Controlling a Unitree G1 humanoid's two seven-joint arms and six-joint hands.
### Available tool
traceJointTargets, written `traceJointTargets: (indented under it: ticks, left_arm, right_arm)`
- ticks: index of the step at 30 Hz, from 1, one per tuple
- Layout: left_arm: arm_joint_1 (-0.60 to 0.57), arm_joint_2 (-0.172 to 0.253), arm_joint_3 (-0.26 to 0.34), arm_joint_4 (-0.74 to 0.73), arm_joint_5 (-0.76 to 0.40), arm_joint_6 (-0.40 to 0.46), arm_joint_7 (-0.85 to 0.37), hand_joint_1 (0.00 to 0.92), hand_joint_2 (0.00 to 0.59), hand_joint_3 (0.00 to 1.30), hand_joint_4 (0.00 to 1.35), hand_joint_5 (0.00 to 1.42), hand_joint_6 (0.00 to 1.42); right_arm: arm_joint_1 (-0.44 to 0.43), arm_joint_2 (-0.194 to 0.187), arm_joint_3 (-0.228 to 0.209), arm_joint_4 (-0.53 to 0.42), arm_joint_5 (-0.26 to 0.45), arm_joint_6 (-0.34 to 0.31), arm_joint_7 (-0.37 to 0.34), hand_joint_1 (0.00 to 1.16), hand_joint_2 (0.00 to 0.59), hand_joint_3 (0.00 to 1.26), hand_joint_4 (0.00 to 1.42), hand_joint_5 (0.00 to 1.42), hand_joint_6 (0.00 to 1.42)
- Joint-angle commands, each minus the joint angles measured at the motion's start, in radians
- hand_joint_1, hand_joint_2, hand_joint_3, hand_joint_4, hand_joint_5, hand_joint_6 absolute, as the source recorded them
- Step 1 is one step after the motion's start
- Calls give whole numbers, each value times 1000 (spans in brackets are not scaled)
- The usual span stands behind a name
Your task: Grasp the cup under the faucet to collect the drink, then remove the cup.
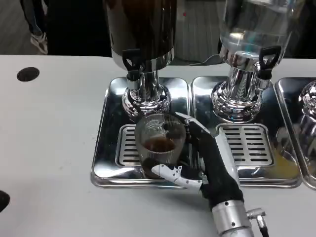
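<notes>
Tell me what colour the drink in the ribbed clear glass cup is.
Dark brown, pooled at the bottom of the ribbed clear glass cup, seen best in the head view.

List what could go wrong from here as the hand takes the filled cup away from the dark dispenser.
1. The right hand holds the ribbed glass cup from its side, over the drip tray; the glass could slip.
2. The cup holds dark drink and is open-topped; a tilt or jerk may spill it.
3. The faucet stands close behind; lifting carelessly might knock it.
</notes>
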Motion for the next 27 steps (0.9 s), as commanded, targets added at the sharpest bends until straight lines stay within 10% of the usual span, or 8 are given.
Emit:
traceJointTargets:
  ticks: [1,27]
  left_arm:
    - [-3,-6,-6,-17,8,11,3,0,0,0,0,0,0]
    - [-4,-9,-12,-37,18,19,1,0,0,0,0,0,0]
  right_arm:
    - [32,-7,-13,-67,8,-28,9,908,196,366,407,422,356]
    - [271,-75,-38,-276,16,-102,63,898,194,375,425,439,368]
